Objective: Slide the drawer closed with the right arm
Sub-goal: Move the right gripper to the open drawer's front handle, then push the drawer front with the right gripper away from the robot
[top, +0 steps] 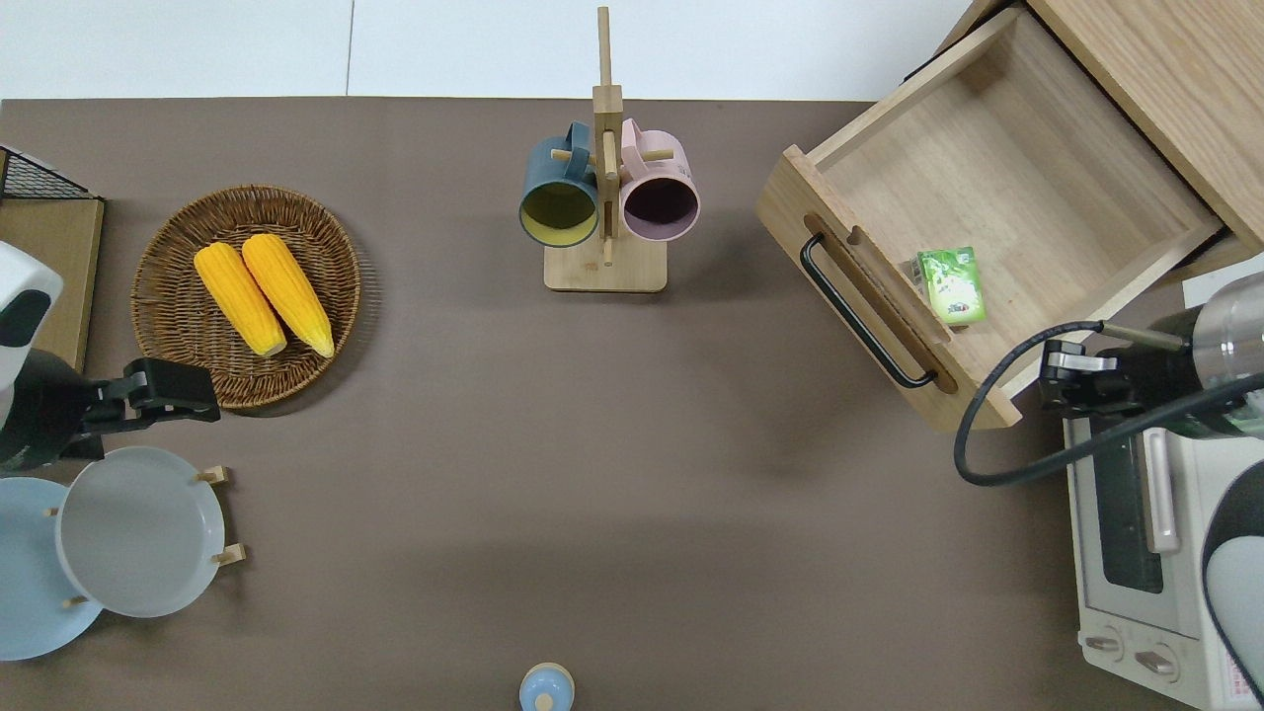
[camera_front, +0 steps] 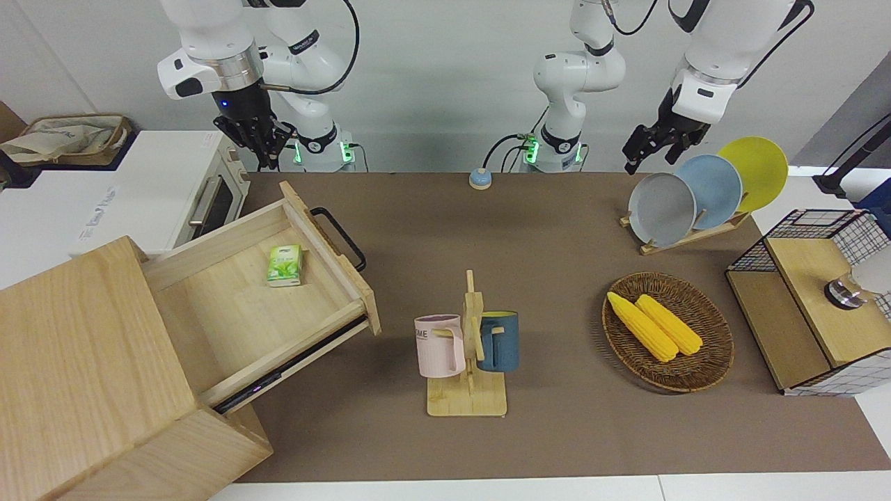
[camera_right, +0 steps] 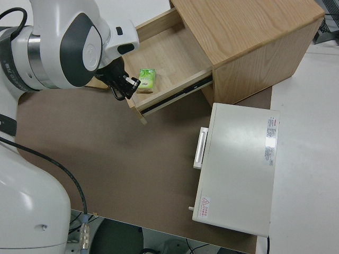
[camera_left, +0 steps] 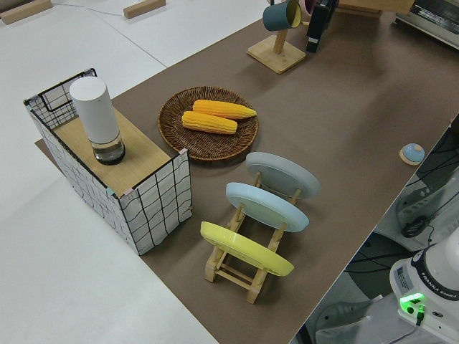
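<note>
Cabinet (camera_front: 90,362): we see it at the right arm's end of the table, the biggest thing here, pale wood, set at an angle.
Drawer (top: 997,188): it stands pulled far out of the cabinet, its front panel facing the middle of the table. We judge it stiff and fairly heavy, running on side rails, so it should glide if pushed square to the front; an off-centre push may rack it.
Oven (top: 1145,553): it sits beside the drawer, nearer to the robots, close to the drawer's near corner.
Handle (top: 857,311): a black bar across the drawer front. We need no grasp here; we judge the flat wood front just beside the bar's middle the best place to press, as the bar itself is rounded and may let fingers slip.
Right gripper (top: 1059,379): we see it in the air over the gap between the drawer's near corner and the oven, touching nothing. Its jaws are nearly closed.
Left gripper (camera_front: 644,149): parked; its jaws stand wide open.
Packet (top: 950,284): small, green, lying inside the drawer close to the front panel; light, and we expect it may slide when the drawer stops.
</note>
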Available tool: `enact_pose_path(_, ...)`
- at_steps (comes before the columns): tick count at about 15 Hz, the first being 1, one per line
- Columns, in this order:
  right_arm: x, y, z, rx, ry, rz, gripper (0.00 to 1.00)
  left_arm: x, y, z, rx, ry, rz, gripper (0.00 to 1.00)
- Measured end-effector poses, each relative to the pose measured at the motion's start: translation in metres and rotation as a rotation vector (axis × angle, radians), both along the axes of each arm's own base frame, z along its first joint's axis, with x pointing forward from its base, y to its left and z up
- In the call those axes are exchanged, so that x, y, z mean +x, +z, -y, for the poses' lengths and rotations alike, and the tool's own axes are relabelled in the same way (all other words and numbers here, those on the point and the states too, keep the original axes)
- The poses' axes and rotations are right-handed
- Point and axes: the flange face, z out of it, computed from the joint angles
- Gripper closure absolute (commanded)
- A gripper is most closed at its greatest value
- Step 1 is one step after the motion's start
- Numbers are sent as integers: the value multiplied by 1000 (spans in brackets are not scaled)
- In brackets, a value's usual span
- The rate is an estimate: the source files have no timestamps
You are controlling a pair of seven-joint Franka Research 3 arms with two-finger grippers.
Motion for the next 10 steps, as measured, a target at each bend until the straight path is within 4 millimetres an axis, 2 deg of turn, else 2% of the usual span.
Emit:
enact_pose_path(8,-18,12,-65,46,-259,5,925,0,0,0,0,0,0,7)
enact_pose_path(10,-23,8,-85,51,-312,0,925,0,0,0,0,0,0,7)
